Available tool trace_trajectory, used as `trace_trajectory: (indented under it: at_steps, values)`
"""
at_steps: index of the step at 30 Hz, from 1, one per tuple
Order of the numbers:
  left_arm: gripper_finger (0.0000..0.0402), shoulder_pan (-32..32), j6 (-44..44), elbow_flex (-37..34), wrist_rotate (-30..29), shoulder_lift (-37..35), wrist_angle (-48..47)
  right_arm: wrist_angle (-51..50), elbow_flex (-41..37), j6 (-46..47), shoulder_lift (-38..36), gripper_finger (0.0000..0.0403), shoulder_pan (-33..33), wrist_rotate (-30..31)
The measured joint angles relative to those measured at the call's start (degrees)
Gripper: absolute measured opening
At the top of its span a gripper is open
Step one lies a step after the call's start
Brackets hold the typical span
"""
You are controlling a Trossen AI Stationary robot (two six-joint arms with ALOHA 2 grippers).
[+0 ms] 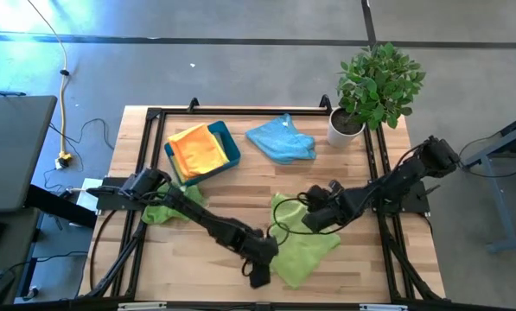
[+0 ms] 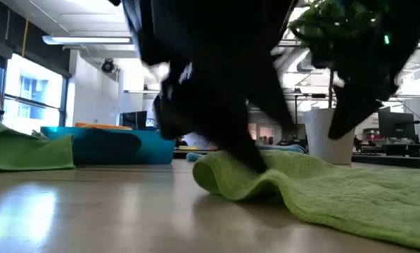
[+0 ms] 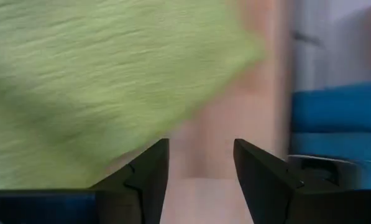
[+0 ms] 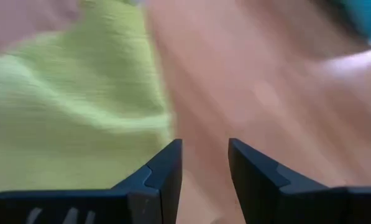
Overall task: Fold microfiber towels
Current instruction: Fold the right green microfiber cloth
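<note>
While both end effectors, left [image 1: 259, 275] and right [image 1: 314, 216], hover open, each should pinch one edge of the lime towel [image 1: 302, 250] squarely.

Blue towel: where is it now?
High view: the blue towel lies at the table's far side, between the teal tray and the potted plant.

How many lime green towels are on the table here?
2. One lime green towel lies spread at the front centre between both arms; the second green towel is bunched under the left arm beside the teal tray. More may be hidden under the arms.
</note>
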Motion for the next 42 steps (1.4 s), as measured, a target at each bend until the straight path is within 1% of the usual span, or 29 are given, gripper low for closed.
trace_trajectory:
  at_steps: [2,4,5,7,9,13,16,19,21,23,29,34,38,42]
  values:
    - [0.0170,-0.4,0.9,0.0,1.5,-0.4,4.4,0.1,2.7,1.3,0.0,0.0122,0.7,-5.8]
    - [0.0170,-0.2,2.8,0.0,1.4,-1.3,7.5,0.2,4.7,4.7,0.0,0.0122,2.1,-11.4]
    - [0.0170,0.1,4.2,0.1,0.5,-1.7,8.4,0.3,5.3,6.9,0.0,0.0122,3.3,-12.8]
    - [0.0170,0.8,7.7,0.1,-2.4,-2.6,8.0,0.1,5.8,11.1,0.0,0.0122,6.0,-13.1]
    - [0.0170,1.6,11.5,0.1,-4.9,-3.4,6.3,-0.5,5.7,14.4,0.0,0.0122,9.0,-12.0]
    - [0.0170,4.1,20.5,0.1,-9.7,-4.1,2.1,-4.0,5.7,17.5,0.0,0.0122,13.4,-9.1]
    - [0.0170,6.1,28.4,0.0,-12.8,-4.1,-1.2,-4.6,5.7,23.0,0.0,0.0122,15.8,-8.5]
    - [0.0170,8.6,35.2,0.0,-13.8,-3.7,-1.6,-4.6,5.7,29.5,1.0,0.0122,18.1,-7.0]
    - [0.0170,10.4,39.0,0.0,-13.7,-3.5,-1.9,-4.6,5.7,32.7,2.8,0.0122,19.2,-5.0]
    - [0.0170,12.3,41.5,0.0,-13.5,-3.6,-1.7,-4.7,5.7,34.6,4.9,0.0122,19.7,-4.4]
    - [0.0170,16.8,45.8,0.0,-13.5,-3.6,-4.0,-4.7,5.6,39.5,11.9,0.0122,19.7,-4.6]
    - [0.0170,18.8,45.2,0.0,-10.3,-3.6,-4.1,-5.1,5.9,40.3,15.3,0.0122,19.1,-3.6]
    - [0.0170,19.1,43.5,0.0,-9.8,-3.6,-4.7,-7.6,5.7,37.1,16.2,0.0122,17.2,0.6]
    - [0.0170,18.9,42.2,0.0,-9.8,-3.6,-7.3,-10.3,5.5,27.3,16.3,0.0122,13.5,7.1]
